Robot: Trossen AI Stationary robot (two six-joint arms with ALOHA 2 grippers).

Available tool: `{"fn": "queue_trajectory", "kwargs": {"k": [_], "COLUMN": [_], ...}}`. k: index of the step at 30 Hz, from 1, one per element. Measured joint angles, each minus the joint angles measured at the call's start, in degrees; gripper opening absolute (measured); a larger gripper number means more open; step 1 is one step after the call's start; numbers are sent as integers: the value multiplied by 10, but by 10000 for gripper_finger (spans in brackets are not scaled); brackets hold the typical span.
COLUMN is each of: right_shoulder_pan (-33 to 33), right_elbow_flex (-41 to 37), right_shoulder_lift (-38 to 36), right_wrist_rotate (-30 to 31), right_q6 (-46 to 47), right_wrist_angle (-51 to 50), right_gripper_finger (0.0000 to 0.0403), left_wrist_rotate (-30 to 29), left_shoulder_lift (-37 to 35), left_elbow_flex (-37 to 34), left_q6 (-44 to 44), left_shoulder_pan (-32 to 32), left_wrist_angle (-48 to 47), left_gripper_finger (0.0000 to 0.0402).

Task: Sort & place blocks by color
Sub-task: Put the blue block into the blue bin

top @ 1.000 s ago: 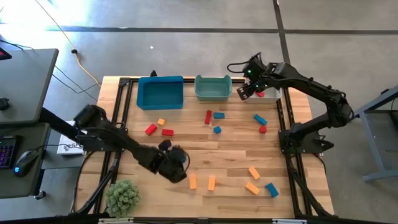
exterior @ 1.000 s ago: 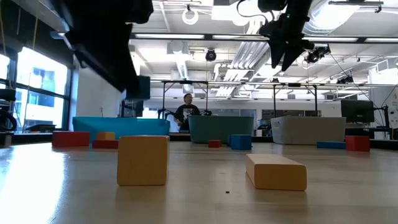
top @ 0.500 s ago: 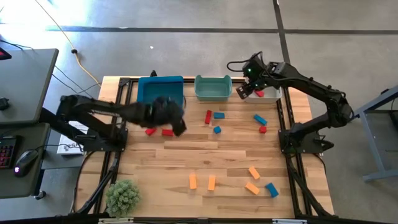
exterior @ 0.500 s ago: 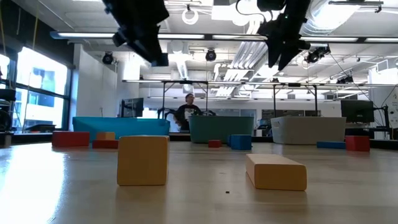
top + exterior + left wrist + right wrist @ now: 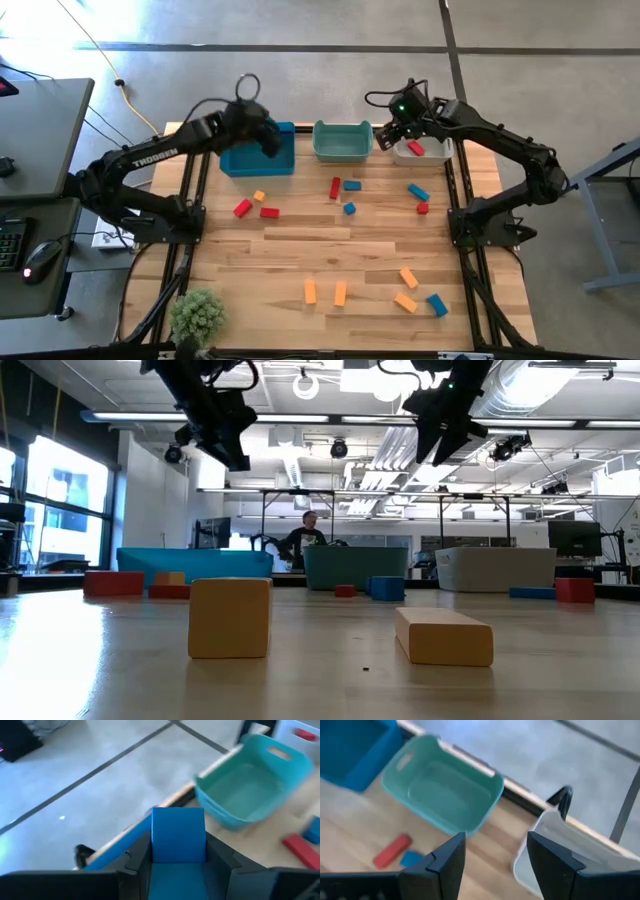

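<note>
My left gripper (image 5: 264,137) hangs over the blue bin (image 5: 250,158) at the table's far edge, shut on a blue block (image 5: 177,834). My right gripper (image 5: 396,131) is open and empty, raised over the gap between the teal bin (image 5: 343,142) and the white bin (image 5: 430,155). A red block (image 5: 416,149) lies in the white bin. Red, blue and orange blocks lie flat on the table, among them a red bar (image 5: 335,187), a blue cube (image 5: 349,208) and an orange bar (image 5: 310,291). My left gripper pinches the blue block between its two fingers (image 5: 134,862), one on each of its side faces (image 5: 157,840). The fingers slant down toward the far edge. The block is lifted clear, above the blue bin's far rim (image 5: 120,845).
Red blocks (image 5: 242,208) and an orange cube (image 5: 259,196) lie near the blue bin. Orange bars (image 5: 404,300) and a blue block (image 5: 437,304) lie toward the near right. A green plant (image 5: 197,317) stands at the near left corner. A person (image 5: 305,540) shows far behind the table.
My left arm has swung from low over the table's near middle up and away to the far edge, ending raised over the blue bin. My right gripper has shifted a little toward the far edge.
</note>
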Motion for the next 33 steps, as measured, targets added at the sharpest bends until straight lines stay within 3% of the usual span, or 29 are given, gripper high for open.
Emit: {"fn": "queue_trajectory", "kwargs": {"k": [4, 11, 25, 33], "right_shoulder_pan": [-12, -30, -52, -44], "right_elbow_flex": [0, 0, 0, 0], "right_shoulder_lift": [0, 0, 12, 19], "right_wrist_rotate": [12, 1, -49, -143], "right_q6": [-30, -60, -41, 23], "right_wrist_angle": [48, 132, 168, 106], "right_gripper_finger": [200, 200, 200, 200], "left_wrist_rotate": [16, 104, 130, 128], "left_shoulder_lift": [14, 74, 218, 251], "left_elbow_flex": [0, 0, 0, 0], "left_q6": [12, -2, -29, -23], "left_shoulder_pan": [56, 123, 137, 125], "left_wrist_angle": [21, 53, 59, 62], "left_gripper_finger": [104, 105, 119, 121]}}
